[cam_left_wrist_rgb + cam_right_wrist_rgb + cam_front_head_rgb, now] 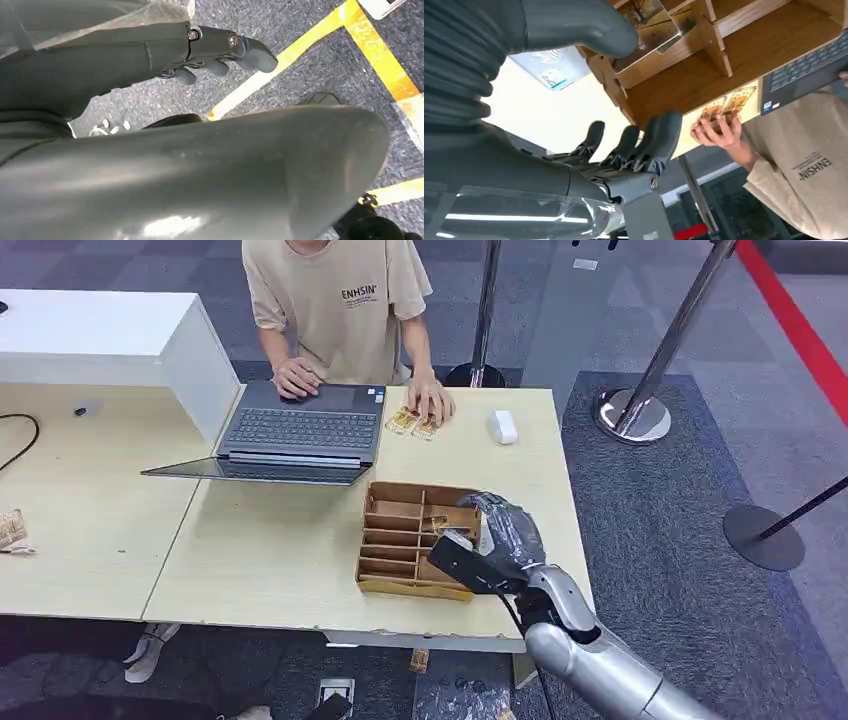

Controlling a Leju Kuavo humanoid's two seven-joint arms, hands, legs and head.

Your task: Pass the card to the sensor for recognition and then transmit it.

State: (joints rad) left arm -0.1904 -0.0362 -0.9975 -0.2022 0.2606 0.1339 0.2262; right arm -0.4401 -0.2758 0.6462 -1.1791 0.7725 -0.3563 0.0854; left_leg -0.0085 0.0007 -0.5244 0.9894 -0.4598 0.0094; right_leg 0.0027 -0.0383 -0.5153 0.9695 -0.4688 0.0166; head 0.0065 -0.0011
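Where ribbed grey right hand [500, 530] hovers, slotted wooden box [400, 540], glossy card [649, 25].

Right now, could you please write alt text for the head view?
The robot's right hand hovers open over a wooden divided tray on a pale table. Across it, a person uses a laptop, one hand on cards.
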